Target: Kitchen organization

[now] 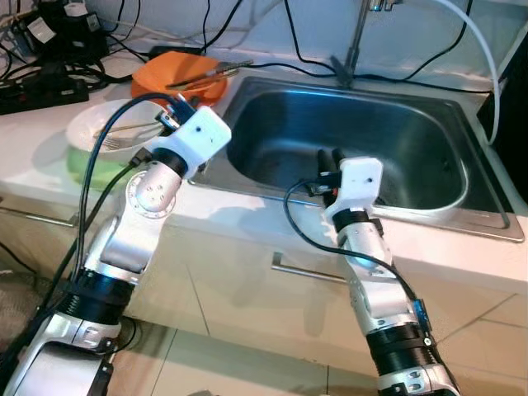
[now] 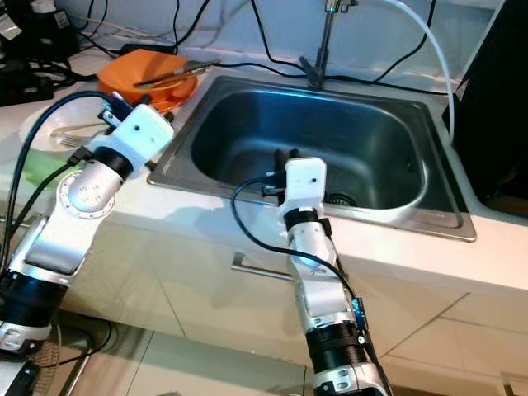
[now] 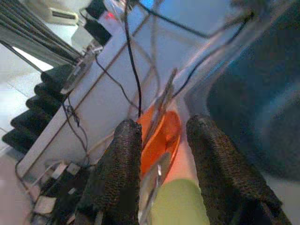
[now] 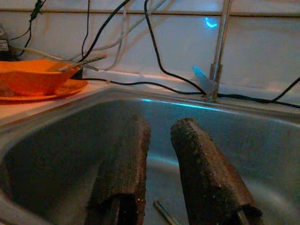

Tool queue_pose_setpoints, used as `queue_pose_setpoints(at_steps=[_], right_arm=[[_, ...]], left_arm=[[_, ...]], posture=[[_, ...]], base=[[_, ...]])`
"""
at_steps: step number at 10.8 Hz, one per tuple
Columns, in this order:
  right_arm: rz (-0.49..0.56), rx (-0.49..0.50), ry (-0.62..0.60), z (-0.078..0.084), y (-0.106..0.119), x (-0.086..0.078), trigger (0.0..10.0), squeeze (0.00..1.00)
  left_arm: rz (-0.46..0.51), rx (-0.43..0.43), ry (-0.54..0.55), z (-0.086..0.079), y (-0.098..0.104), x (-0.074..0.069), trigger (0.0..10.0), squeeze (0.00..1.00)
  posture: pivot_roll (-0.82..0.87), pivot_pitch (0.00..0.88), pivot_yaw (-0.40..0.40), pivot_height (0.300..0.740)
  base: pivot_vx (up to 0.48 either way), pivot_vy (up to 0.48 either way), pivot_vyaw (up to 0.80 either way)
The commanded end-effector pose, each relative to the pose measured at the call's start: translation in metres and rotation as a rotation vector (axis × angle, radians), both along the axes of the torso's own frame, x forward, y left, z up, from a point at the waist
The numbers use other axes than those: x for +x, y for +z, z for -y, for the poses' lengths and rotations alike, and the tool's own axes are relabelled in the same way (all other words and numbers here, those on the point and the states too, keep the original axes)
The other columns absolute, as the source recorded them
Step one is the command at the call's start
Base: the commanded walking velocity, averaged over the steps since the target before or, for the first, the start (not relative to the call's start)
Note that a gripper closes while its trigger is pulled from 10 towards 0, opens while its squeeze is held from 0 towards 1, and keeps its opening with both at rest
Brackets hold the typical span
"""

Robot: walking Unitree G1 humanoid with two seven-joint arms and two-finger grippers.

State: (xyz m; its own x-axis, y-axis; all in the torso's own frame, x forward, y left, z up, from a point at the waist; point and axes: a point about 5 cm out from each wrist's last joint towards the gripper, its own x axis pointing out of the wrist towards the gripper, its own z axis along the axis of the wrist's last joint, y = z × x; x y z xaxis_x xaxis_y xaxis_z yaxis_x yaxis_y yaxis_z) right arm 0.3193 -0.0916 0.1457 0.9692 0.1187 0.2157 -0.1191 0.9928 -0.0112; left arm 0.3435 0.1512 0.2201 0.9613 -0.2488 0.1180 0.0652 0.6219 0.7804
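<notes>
Reaching over the steel sink with both pincers parted and empty, we hold our right pincer above its basin and our left pincer beside its rim, where the orange bowl and white plate remain unsorted on the table.

tall metal faucet cut off by the top edge, spout unseen. white plate and green plate under it partly hidden behind left arm. thin object on sink floor too small and dim to identify.
</notes>
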Motion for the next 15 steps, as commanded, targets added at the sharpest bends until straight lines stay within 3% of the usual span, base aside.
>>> queue_pose_setpoints(at_steps=[1, 5, 11, 12, 13, 15], right_arm=[[-0.006, 0.006, -0.004, 0.000, 0.001, -0.001, 10.0, 0.00], [-0.014, 0.008, -0.003, -0.002, 0.000, 0.000, 10.0, 0.00], [-0.016, 0.011, 0.001, -0.006, -0.001, 0.000, 10.0, 0.00], [-0.016, 0.013, 0.001, -0.006, -0.001, 0.000, 10.0, 0.00], [-0.017, 0.013, 0.002, -0.007, -0.001, 0.000, 10.0, 0.00], [-0.018, 0.015, 0.005, -0.008, -0.001, 0.000, 10.0, 0.00]], left_arm=[[0.004, 0.057, 0.035, -0.001, 0.002, 0.005, 10.0, 0.00], [-0.002, 0.178, 0.149, -0.007, 0.003, 0.023, 10.0, 0.00], [-0.072, 0.214, 0.194, -0.014, -0.010, 0.036, 10.0, 0.00], [-0.075, 0.209, 0.193, -0.014, -0.012, 0.037, 4.0, 0.00], [-0.075, 0.204, 0.192, -0.014, -0.013, 0.037, 0.0, 0.00], [-0.070, 0.206, 0.185, -0.012, -0.014, 0.037, 0.0, 0.00]], posture=[[-0.10, 0.005, -0.002, 0.740], [-0.10, 0.000, 0.009, 0.740], [-0.10, 0.000, 0.019, 0.740], [-0.10, 0.000, 0.020, 0.740], [-0.10, 0.000, 0.020, 0.740], [-0.10, 0.000, 0.019, 0.740]], base=[[0.000, 0.000, 0.00], [0.000, 0.000, 0.00], [0.000, 0.000, 0.00], [0.000, 0.000, 0.00], [0.000, 0.000, 0.00], [0.000, 0.000, 0.00]])
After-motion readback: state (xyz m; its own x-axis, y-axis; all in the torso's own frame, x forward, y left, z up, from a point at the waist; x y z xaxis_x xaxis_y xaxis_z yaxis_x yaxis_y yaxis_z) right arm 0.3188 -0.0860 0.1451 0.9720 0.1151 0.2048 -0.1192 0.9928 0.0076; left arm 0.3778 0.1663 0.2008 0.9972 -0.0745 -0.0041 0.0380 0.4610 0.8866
